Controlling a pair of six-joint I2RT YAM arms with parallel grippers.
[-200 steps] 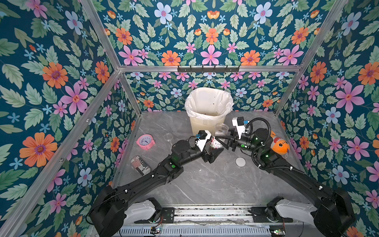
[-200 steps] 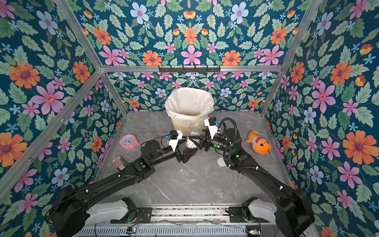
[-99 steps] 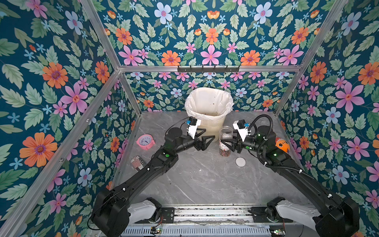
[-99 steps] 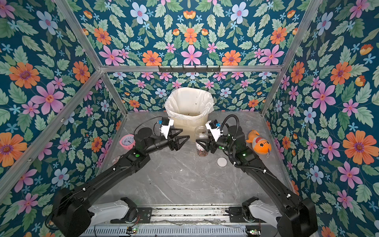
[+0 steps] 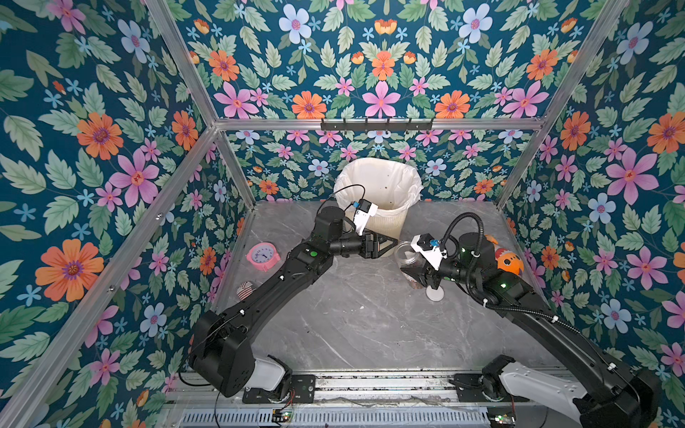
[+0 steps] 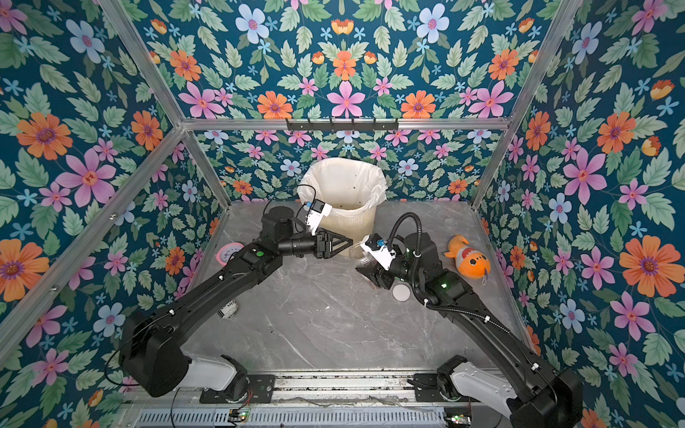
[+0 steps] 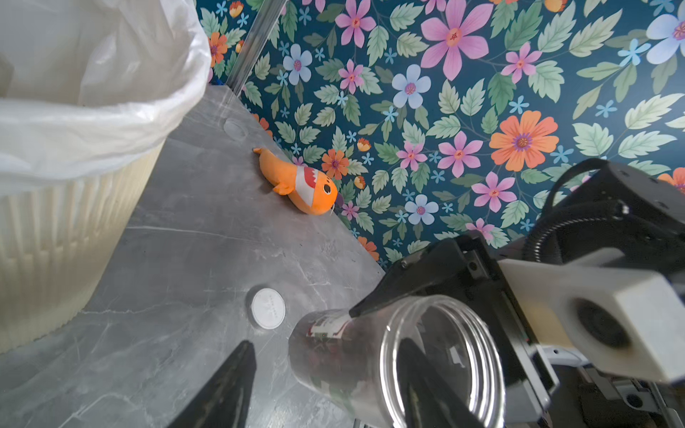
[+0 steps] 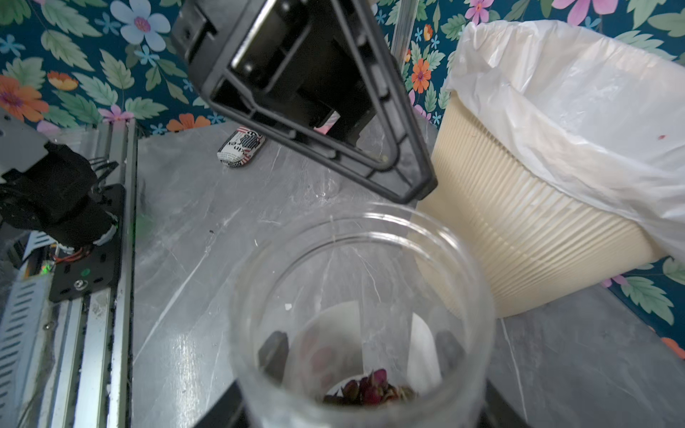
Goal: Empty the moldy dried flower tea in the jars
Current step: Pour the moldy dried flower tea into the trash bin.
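**Open jar clamped in my right claw, just in front of the bin**

My right claw [image 5: 413,276] is clamped on the jar [image 5: 406,255]. I hold it clear of the worktop [image 5: 352,322], a little right of the middle and in front of the bin. The jar has no lid on and is tilted, its mouth turned toward my left claw [image 5: 392,244]. That claw's fingers stand apart with nothing between them, their tips just beside the rim.

The cream ribbed bin [image 5: 385,226], with a white liner, stands at the middle of the back edge, close behind both claws. A white lid [image 5: 434,294] lies flat on the worktop beside my right claw. A translucent lid [image 7: 234,128] lies near the back right corner. An orange plush fish [image 5: 508,261] lies along the right edge. A pink clock [image 5: 263,255] and a striped can [image 5: 244,289] sit by the left edge.

The jar's walls are clear. The dried flower tea [image 8: 367,387], dark red buds, covers only the bottom. I cannot read the jar's red-and-white label. The jar hides my right claw's far finger, and in a top view my left arm covers part of the clock.
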